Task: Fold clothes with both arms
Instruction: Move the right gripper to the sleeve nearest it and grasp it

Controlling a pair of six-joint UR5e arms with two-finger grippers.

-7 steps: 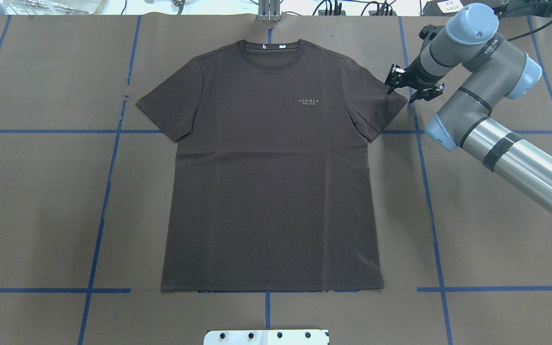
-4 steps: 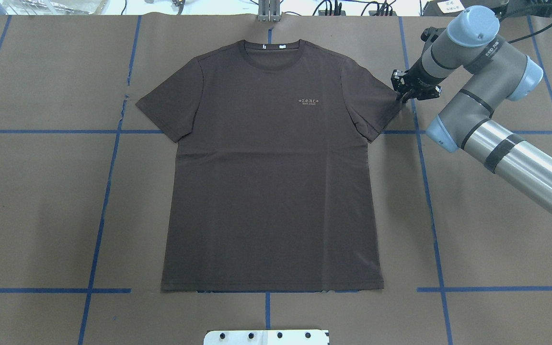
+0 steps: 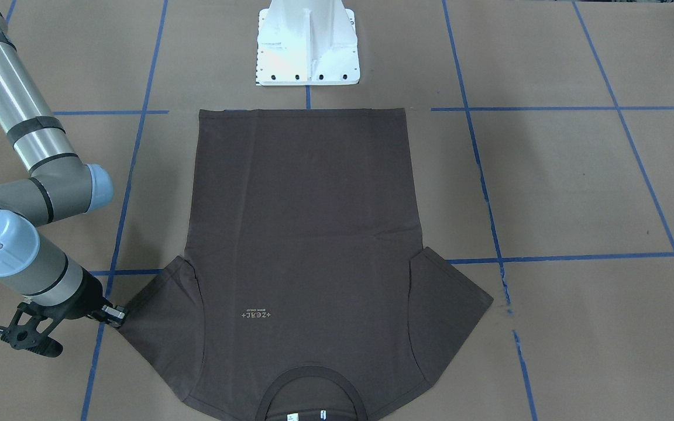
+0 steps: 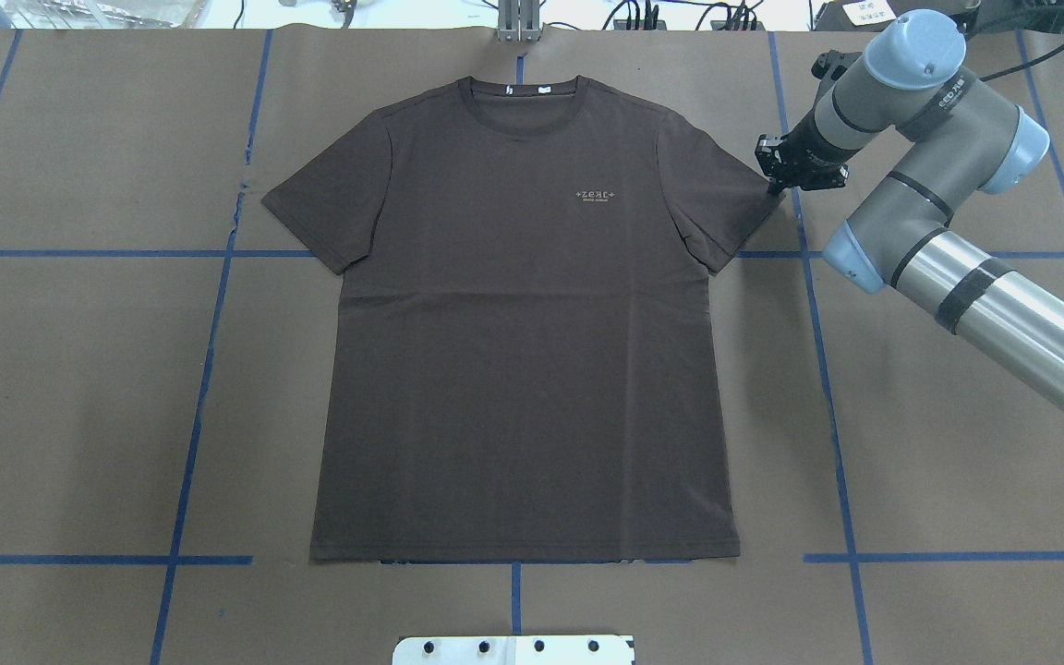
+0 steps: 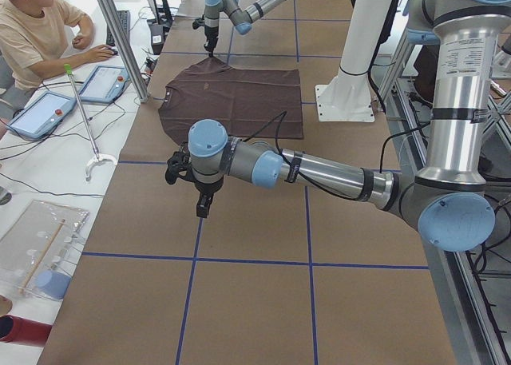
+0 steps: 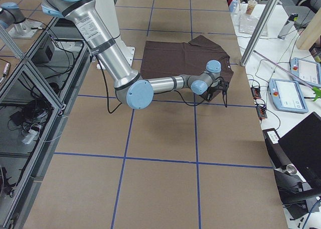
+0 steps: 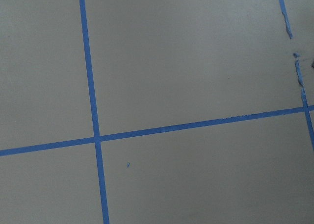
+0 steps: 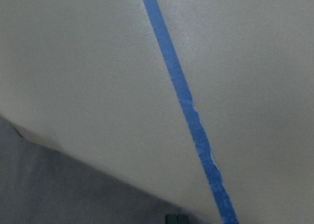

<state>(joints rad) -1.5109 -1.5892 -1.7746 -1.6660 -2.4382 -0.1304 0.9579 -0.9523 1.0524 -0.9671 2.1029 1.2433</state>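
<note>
The dark grey-brown T-shirt [image 4: 523,323] lies flat and face up on the brown table, collar toward the far edge. My right gripper [image 4: 777,180] is down at the outer tip of the shirt's right-hand sleeve [image 4: 735,203], and its fingers are shut on the sleeve's corner. The front-facing view shows the same pinch by the right gripper [image 3: 116,316] at the sleeve corner. Dark cloth [image 8: 59,185] fills the lower left of the right wrist view. My left gripper [image 5: 204,208] hangs over bare table well away from the shirt; I cannot tell whether it is open or shut.
Blue tape lines [image 4: 209,351] grid the brown table. The white base pedestal [image 3: 308,47] stands just beyond the shirt's hem. A person [image 5: 32,29] sits at a side desk with tablets [image 5: 48,109] off the table's far edge.
The right gripper, open beside the sleeve a second ago, has shut on the sleeve's tip and shifted slightly. The shirt's body has not moved.
</note>
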